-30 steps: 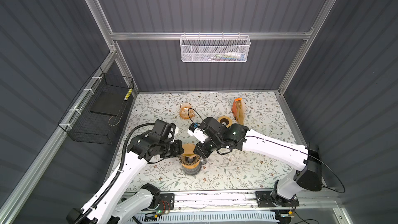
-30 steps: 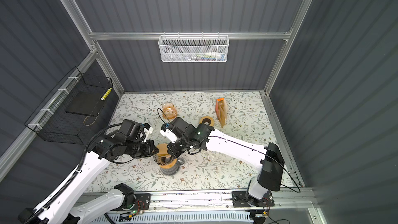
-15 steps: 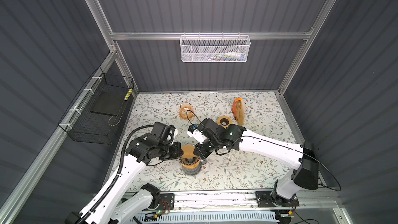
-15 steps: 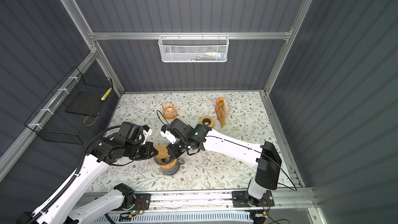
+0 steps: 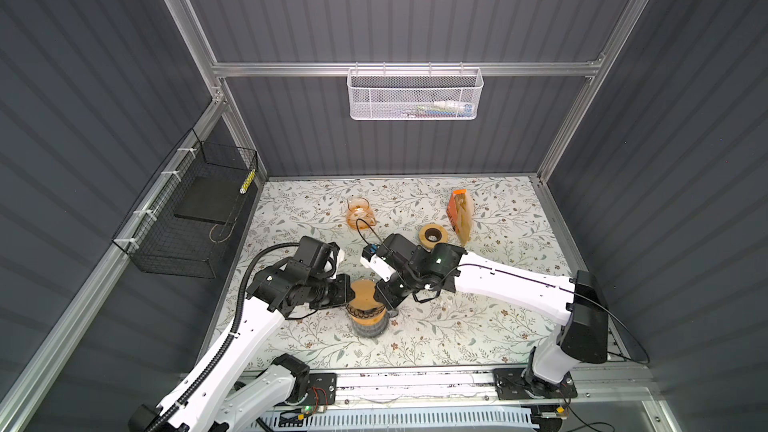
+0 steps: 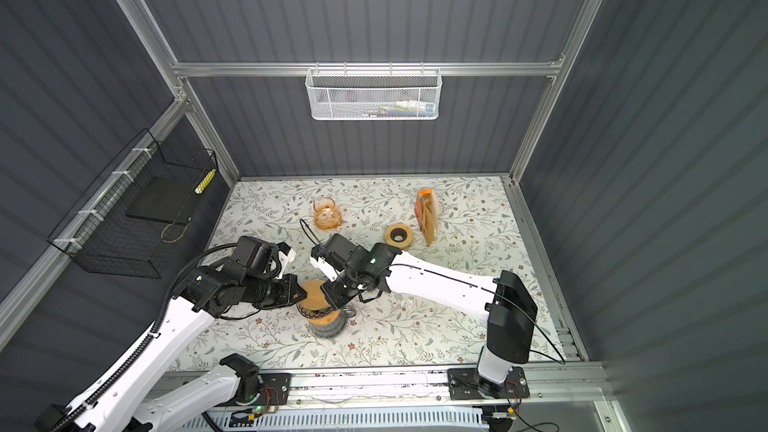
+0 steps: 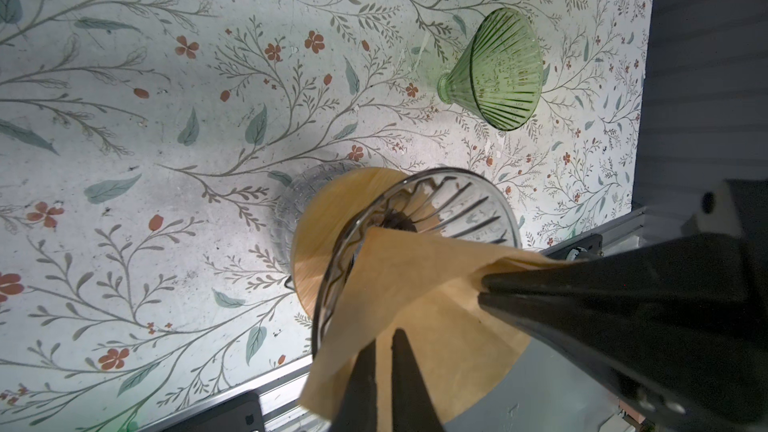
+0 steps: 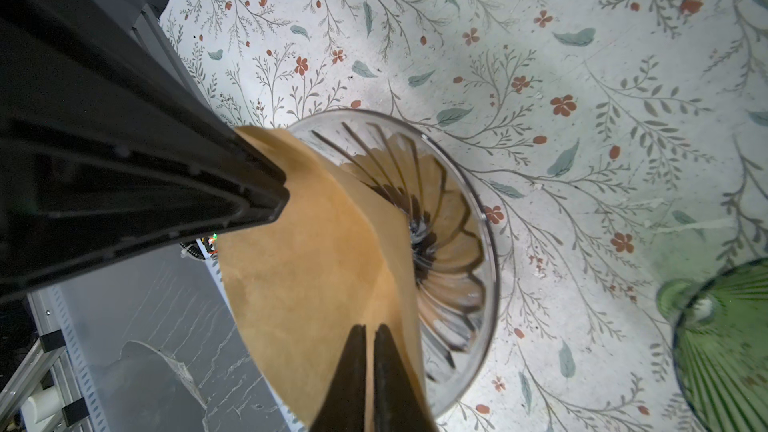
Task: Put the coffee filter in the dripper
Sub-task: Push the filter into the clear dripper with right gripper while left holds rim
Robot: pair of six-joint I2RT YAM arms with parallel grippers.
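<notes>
The coffee filter [image 7: 415, 284] is a brown paper cone, spread open just above the clear ribbed glass dripper [image 7: 478, 201]. The dripper has a wooden collar and stands on a glass vessel near the table's front middle [image 5: 368, 326]. My left gripper [image 7: 384, 336] is shut on one edge of the filter [image 5: 365, 290]. My right gripper [image 8: 370, 328] is shut on the opposite edge [image 8: 311, 263]. In both top views the left gripper [image 5: 351, 292] and the right gripper [image 5: 379, 292] flank the filter. The filter's tip points into the dripper's bowl [image 8: 449, 243].
A green glass dripper [image 7: 503, 72] lies on its side to the right of the clear one. Further back are an orange glass carafe [image 5: 359, 211], a tape roll [image 5: 432, 235] and a bag of filters [image 5: 460, 211]. A black wire basket [image 5: 195, 209] hangs on the left wall.
The right arm has lowered slightly toward the dripper, and its jaws have closed a little more on the filter's edge. The left arm has barely moved.
</notes>
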